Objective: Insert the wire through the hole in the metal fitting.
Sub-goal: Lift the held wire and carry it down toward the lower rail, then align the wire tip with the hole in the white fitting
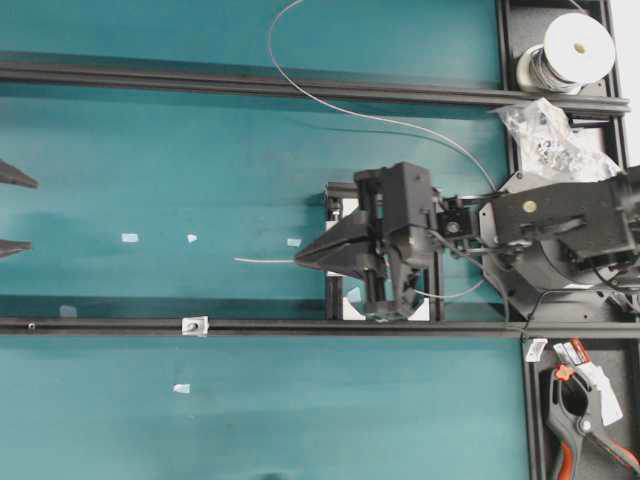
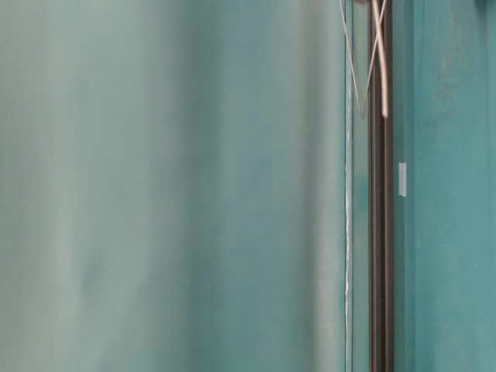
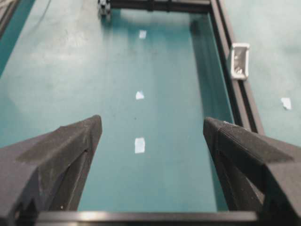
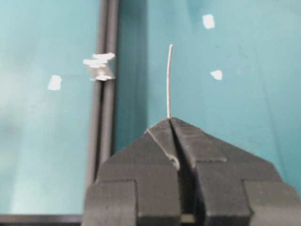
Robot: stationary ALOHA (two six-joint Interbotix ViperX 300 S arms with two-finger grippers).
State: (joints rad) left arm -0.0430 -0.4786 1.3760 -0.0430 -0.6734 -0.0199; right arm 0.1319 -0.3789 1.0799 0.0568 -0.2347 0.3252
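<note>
The thin silver wire (image 1: 262, 260) runs off a white spool (image 1: 578, 45), loops across the top and comes to my right gripper (image 1: 300, 260). That gripper is shut on the wire, and a short free end (image 4: 168, 80) sticks out past the pinched jaw tips (image 4: 169, 119). The metal fitting (image 1: 192, 325) sits on the lower black rail, left of and below the wire tip. In the right wrist view the fitting (image 4: 99, 67) is ahead and left of the wire. My left gripper (image 1: 10, 212) stands open at the left edge, holding nothing. In its wrist view, my left gripper (image 3: 153, 127) has the fitting (image 3: 239, 60) ahead to the right. The hole is too small to see.
Two black rails (image 1: 300, 88) (image 1: 400, 326) cross the teal table. White tape scraps (image 1: 129, 238) lie between them. A bag of small parts (image 1: 548, 135) and an orange-black clamp (image 1: 580, 420) lie at the right. A black-and-white frame block (image 1: 345, 300) sits under the right gripper.
</note>
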